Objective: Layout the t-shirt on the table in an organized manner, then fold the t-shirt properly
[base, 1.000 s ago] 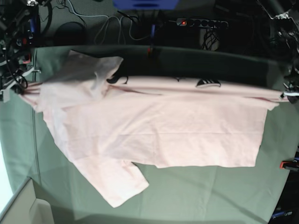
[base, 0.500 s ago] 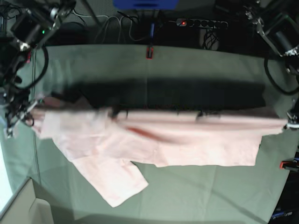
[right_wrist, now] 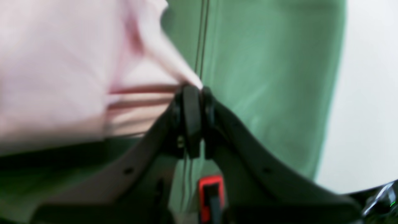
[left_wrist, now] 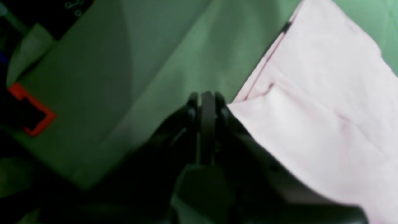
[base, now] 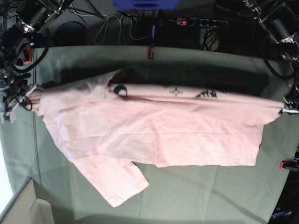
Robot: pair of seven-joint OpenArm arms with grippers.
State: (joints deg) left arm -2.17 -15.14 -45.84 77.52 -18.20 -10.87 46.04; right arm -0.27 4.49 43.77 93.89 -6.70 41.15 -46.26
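Pale pink t-shirt spread across the middle of the grey-green table, its far edge raised and stretched between both arms. Left gripper, at the scene's right, clamps one shirt corner. Right gripper, at the scene's left, pinches the opposite corner. One sleeve lies toward the near-left. Black lettering shows along the lifted edge.

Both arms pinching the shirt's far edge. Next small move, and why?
Probably lower both ends to the table. The t-shirt hangs taut between the left gripper and right gripper, its near half and one sleeve already flat.
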